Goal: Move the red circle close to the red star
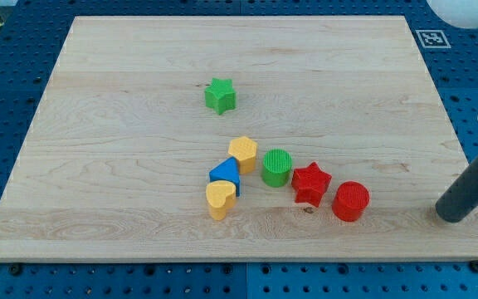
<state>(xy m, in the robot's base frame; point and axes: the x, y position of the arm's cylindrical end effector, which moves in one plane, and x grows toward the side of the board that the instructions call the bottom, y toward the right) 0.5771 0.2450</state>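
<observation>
The red circle [351, 200] sits near the view's bottom right of the wooden board [139, 100]. The red star [310, 183] lies just to its left, almost touching it. My tip [452, 218] is the lower end of the dark rod at the board's right edge, to the right of the red circle and a little lower, well apart from it.
A green circle [277, 167] stands left of the red star. A yellow hexagon-like block [243, 154], a blue block [225, 175] and a yellow heart [221, 199] cluster further left. A green star [220, 95] lies alone toward the view's top.
</observation>
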